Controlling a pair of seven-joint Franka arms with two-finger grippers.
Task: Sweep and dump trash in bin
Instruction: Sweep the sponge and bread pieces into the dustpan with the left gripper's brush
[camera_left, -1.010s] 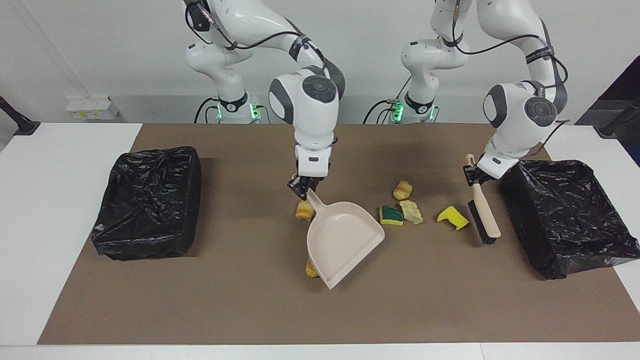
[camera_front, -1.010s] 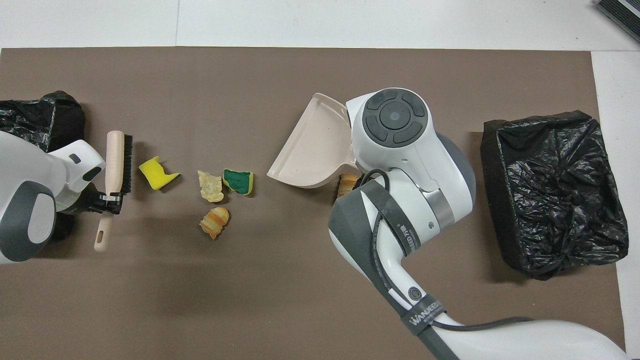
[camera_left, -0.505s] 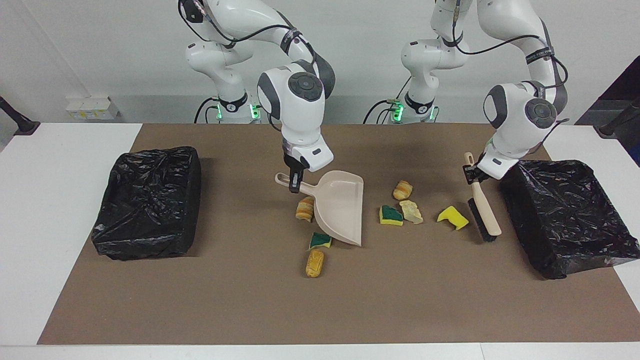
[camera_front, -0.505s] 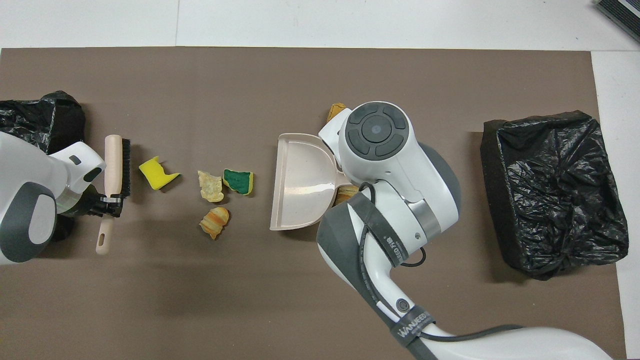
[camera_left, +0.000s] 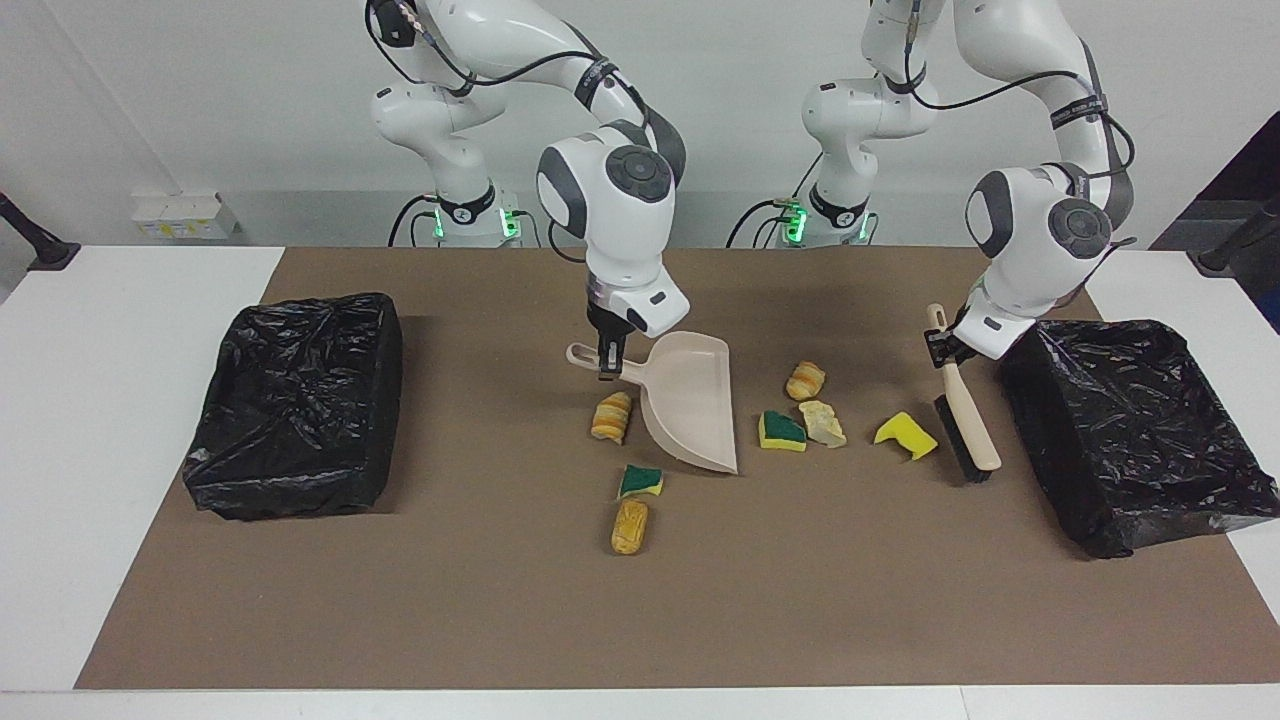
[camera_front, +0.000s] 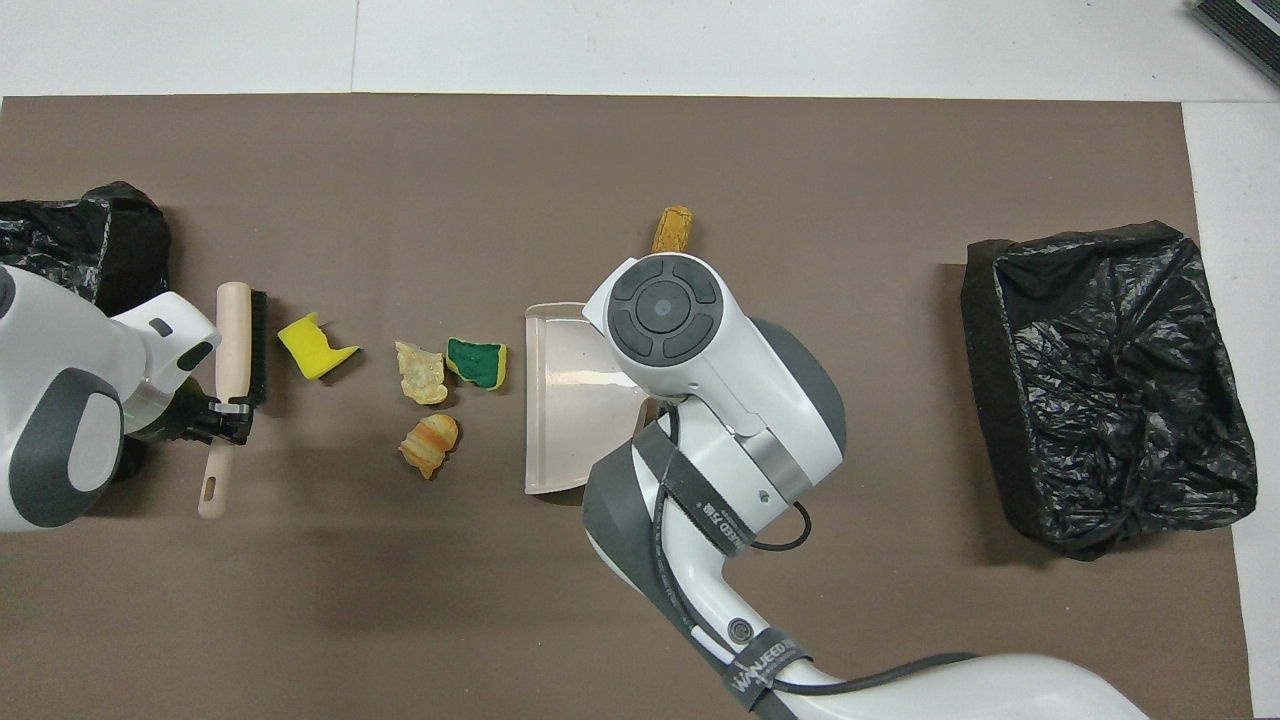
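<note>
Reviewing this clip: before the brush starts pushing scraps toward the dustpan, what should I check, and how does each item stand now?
1. Right gripper shut on the dustpan handle: ok.
2. Left gripper shut on the brush handle: ok.
3. Dustpan mouth faces the brush, with four scraps between them, including the yellow sponge bit and green-and-yellow sponge bit: ok.
4. Dustpan lip flat on the mat: cannot tell.
5. All scraps on the mouth side: not ok; a striped roll, a green sponge bit and a tan roll lie outside it.
6. Bins present at both table ends: ok.
</note>
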